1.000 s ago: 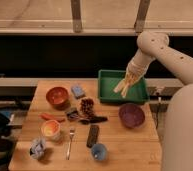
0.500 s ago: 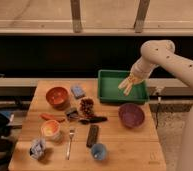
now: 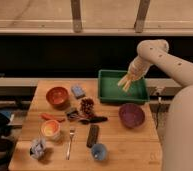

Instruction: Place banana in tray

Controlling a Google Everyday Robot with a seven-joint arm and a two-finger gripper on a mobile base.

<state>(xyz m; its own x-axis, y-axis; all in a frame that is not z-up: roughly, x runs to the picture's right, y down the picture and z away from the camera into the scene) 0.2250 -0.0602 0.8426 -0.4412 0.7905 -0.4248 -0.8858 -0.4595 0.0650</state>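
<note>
There is just the one view. It looks from above and in front of the table (image 3: 125, 145), tilted down, facing the dark wall and window frame behind. It stands far enough back to take in the whole tabletop, from the near edge to the tray (image 3: 110, 92) at the far right. The robot's body fills the right edge close to the lens, its arm reaching inward with the gripper (image 3: 132, 75) over the tray.

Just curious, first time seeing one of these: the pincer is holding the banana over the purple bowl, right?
Not quite. In the camera view the pincer holds no banana and is over the green tray, not the purple bowl, which sits nearer the front of the table.
</note>
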